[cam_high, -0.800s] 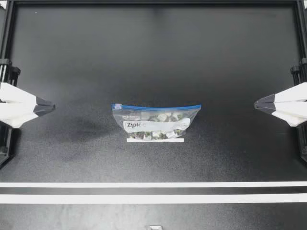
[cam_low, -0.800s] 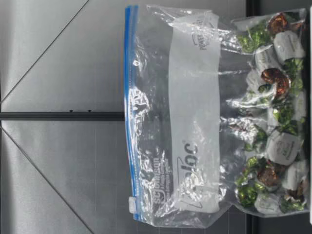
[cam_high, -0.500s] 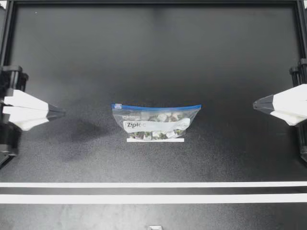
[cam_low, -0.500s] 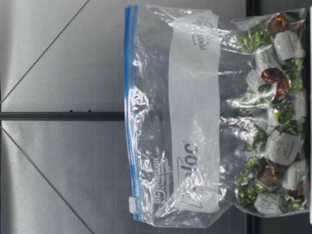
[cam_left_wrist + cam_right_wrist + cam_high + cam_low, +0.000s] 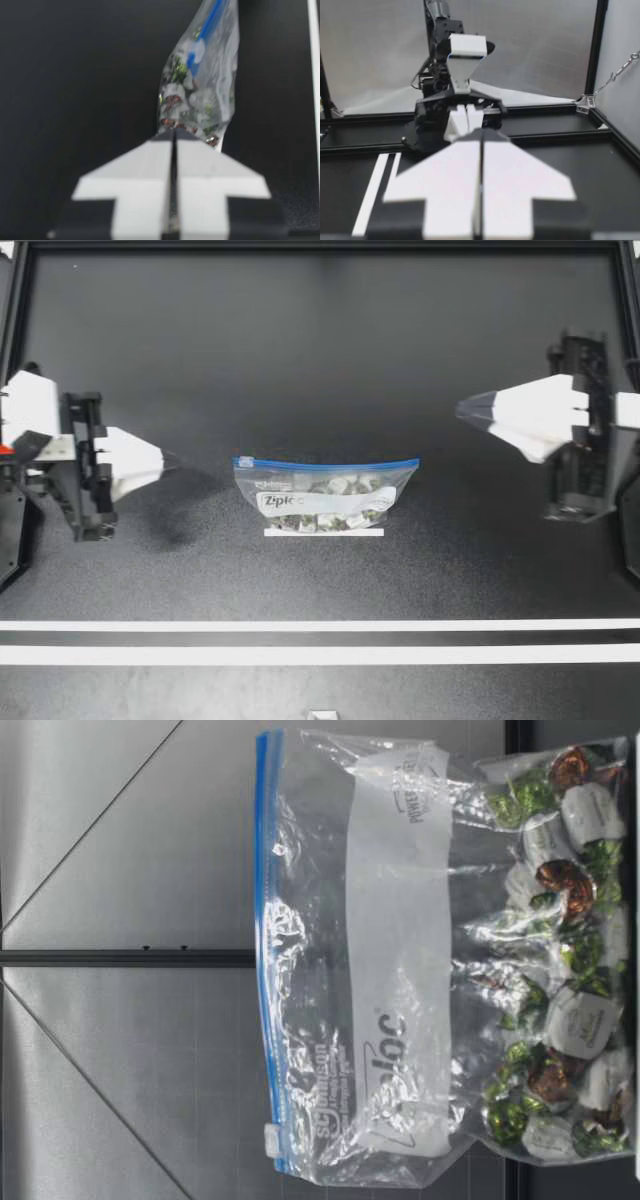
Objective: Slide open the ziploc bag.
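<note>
Left hand: fingers pressed together, nothing between them; in the top view the tip points toward 3 o'clock. Right hand: fingers likewise together and empty, tip pointing toward 9 o'clock. Neither hand touches the ziploc bag.

The bag stands upright near the middle of the surface, at 3 o'clock from the left hand and about 8 o'clock from the right hand. In the left wrist view it sits directly ahead of the closed fingertips.

The blue zip track runs along the bag's top edge, with the slider at the end nearer the left hand. Wrapped sweets fill the bottom of the bag. A white tape strip lies on the surface just beside the bag's base, at 6 o'clock
</note>
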